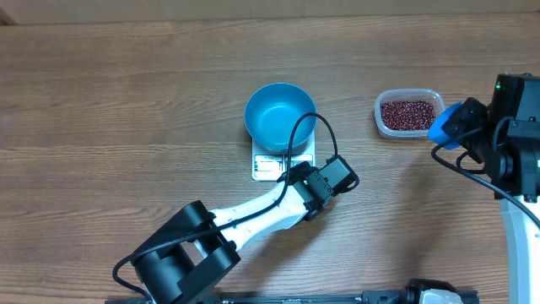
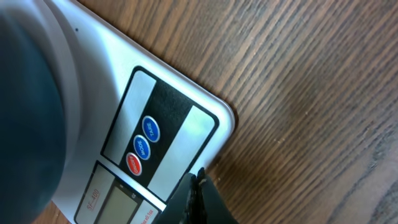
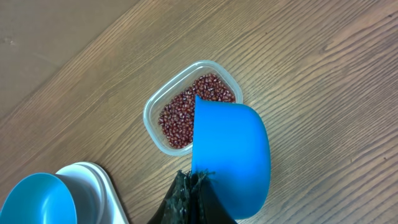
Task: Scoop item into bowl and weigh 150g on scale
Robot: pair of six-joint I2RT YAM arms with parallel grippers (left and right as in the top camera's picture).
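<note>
The teal-blue bowl [image 1: 281,116] stands on the white scale [image 1: 263,168], and I see nothing inside it. The beans [image 1: 407,111] fill a clear tub to the right. My left gripper [image 1: 314,184] is shut and holds nothing. In the left wrist view its tips [image 2: 198,180] sit at the front right corner of the scale [image 2: 168,118], beside the red and blue buttons [image 2: 142,147]. My right gripper [image 3: 194,177] is shut on the handle of a blue scoop [image 3: 233,158], which hangs over the near edge of the beans [image 3: 180,115]. The scoop [image 1: 445,125] shows only its outside.
The clear tub [image 1: 381,118] stands about a hand's width right of the bowl. The left arm [image 1: 253,215] lies across the table from the front left and covers the scale's front right corner. The right arm [image 1: 515,127] stands at the right edge.
</note>
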